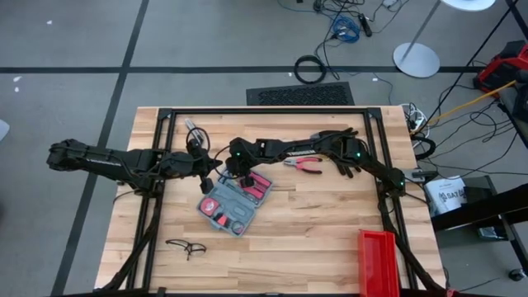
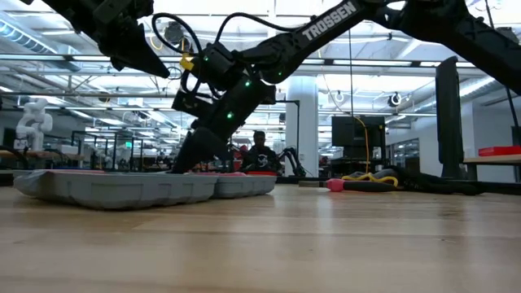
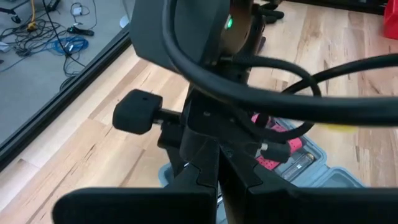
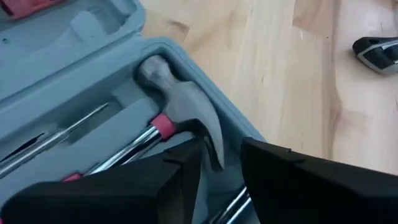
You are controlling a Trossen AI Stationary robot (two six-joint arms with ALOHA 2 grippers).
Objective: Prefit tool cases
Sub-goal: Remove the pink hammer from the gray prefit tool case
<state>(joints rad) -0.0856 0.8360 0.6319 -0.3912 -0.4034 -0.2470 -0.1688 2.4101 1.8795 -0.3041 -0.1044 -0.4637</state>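
While lowered into the open tool case (image 1: 233, 204), right gripper (image 4: 221, 163) parted over hammer (image 4: 180, 106), apparently just seated; left gripper (image 1: 205, 170) shut, empty, waiting beside.

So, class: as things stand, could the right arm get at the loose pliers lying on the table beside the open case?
Probably yes. The pliers lie in the open on bare wood, nothing on them, and the right gripper sits just beside them over the tool case, fingers parted and holding nothing.

Grey floor (image 1: 66, 49) crossed by dark lines, cables (image 1: 346, 25) strewn about, ceiling lights (image 2: 342, 77) overhead.
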